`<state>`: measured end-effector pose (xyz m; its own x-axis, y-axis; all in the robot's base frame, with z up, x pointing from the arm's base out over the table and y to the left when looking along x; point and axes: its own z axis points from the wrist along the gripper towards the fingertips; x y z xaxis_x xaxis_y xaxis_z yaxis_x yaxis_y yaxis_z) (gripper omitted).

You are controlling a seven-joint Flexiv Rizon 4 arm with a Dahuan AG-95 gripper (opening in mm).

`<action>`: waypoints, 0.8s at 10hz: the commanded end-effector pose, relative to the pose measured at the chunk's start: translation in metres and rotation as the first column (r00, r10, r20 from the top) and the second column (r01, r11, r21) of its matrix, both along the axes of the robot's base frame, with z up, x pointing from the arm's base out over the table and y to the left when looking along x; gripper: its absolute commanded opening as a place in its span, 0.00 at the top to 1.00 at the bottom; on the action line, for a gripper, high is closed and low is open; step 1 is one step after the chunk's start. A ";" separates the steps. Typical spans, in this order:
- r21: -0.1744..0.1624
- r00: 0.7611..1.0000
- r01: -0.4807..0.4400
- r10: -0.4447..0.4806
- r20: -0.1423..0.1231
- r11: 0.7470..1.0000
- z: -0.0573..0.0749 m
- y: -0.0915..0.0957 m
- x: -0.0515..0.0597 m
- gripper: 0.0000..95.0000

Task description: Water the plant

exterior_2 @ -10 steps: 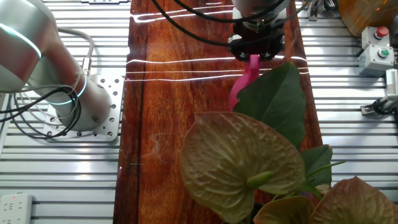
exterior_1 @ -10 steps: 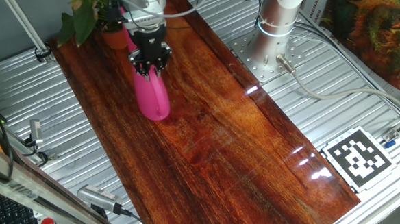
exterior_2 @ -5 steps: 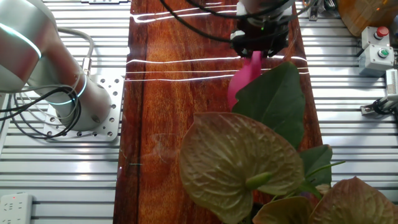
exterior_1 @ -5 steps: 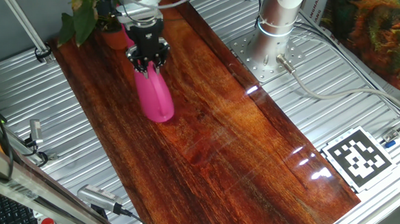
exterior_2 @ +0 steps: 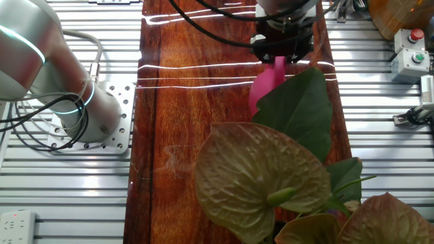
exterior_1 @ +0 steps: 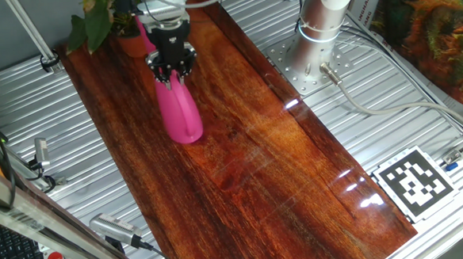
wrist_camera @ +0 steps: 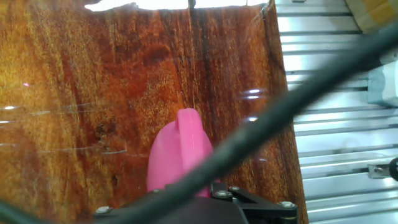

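Observation:
The pink watering can (exterior_1: pixel 180 110) hangs tilted over the wooden board, its top held in my gripper (exterior_1: pixel 171 69), which is shut on it. In the other fixed view the gripper (exterior_2: pixel 279 55) holds the can (exterior_2: pixel 266 85) just behind the plant's broad leaves (exterior_2: pixel 298 112). In one fixed view the plant (exterior_1: pixel 98 16) with its terracotta pot (exterior_1: pixel 134 41) stands at the board's far left corner, just left of the gripper. In the hand view the can (wrist_camera: pixel 178 152) fills the lower middle; a blurred cable crosses it and hides the jaws.
The wooden board (exterior_1: pixel 248 152) runs diagonally over a ribbed metal table. The arm's base (exterior_1: pixel 321 18) stands at the back right. A marker tag (exterior_1: pixel 414 182) lies at the right. A printed orange-green poster (exterior_1: pixel 440 23) fills the far right corner. A button box (exterior_2: pixel 412 54) sits to the right.
The gripper with the can has shifted slightly, and the can's body has swung a little to the right and tilted more. The plant has not moved.

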<state>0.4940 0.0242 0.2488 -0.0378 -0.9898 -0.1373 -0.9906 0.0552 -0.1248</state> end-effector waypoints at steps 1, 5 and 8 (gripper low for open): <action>-0.028 1.000 -0.002 0.002 -0.002 1.000 0.001 -0.001 0.000 1.00; -0.035 1.000 -0.003 0.003 -0.001 0.999 0.001 -0.001 0.000 1.00; -0.036 1.000 -0.006 0.006 0.001 0.999 0.006 -0.001 0.000 1.00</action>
<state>0.4930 0.0224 0.2547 -0.0315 -0.9936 -0.1087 -0.9917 0.0447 -0.1209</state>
